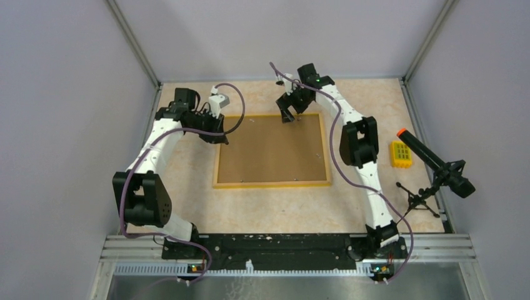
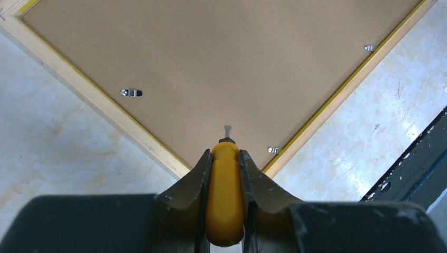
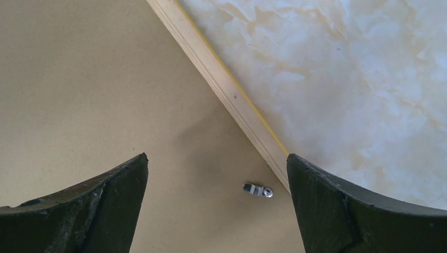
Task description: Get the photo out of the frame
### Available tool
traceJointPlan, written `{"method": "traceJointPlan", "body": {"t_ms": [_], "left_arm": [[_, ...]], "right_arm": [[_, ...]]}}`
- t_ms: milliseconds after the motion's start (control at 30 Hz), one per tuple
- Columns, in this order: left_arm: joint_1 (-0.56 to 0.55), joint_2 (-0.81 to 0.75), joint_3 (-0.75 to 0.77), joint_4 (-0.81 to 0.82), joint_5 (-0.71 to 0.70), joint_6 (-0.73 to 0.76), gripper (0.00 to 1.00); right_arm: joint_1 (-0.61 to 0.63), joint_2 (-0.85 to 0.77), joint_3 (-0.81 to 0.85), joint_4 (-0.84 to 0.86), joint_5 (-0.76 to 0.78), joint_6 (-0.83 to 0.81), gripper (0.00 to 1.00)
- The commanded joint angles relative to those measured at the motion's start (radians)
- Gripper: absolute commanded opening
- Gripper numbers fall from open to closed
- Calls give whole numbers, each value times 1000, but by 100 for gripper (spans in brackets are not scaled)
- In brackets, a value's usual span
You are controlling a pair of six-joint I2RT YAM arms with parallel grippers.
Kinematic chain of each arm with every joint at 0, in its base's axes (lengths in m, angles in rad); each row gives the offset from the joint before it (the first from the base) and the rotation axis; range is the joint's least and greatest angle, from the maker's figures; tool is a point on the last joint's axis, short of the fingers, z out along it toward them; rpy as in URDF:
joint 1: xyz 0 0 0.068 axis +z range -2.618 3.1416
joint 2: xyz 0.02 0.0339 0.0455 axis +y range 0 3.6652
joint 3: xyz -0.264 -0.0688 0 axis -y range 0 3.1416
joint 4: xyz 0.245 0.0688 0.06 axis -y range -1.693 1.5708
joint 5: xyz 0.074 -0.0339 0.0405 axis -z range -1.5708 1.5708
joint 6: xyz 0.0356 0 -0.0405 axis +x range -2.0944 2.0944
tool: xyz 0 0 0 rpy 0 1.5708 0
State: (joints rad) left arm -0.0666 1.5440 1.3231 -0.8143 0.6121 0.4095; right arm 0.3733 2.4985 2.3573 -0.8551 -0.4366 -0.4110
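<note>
Left gripper is clamped on a yellow-handled screwdriver. Its metal tip points at the brown fibreboard back of the big rectangular frame with the light wooden rim, right by one corner. Frame's lying back-up mid-table, yellow edge just peeking out. Right gripper hangs over the far edge, fingers spread wide, little silver clip below. Off right on the marbled beige table: small yellow block, black orange-tipped telescope.
</note>
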Motion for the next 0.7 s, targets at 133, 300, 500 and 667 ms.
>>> {"method": "traceJointPlan", "body": {"t_ms": [133,300,500,667], "left_arm": [[7,-79,-18,-1,-23,5,0],[7,-90,-27,5,-30,7,0],[7,-80,-24,7,-17,-1,0],[7,-78,-21,12,-20,-1,0]], "right_arm": [[31,47,35,93,41,-42,99],[32,84,31,97,43,-48,97],[32,108,13,106,69,-69,93],[32,75,-60,67,99,-87,60]]}}
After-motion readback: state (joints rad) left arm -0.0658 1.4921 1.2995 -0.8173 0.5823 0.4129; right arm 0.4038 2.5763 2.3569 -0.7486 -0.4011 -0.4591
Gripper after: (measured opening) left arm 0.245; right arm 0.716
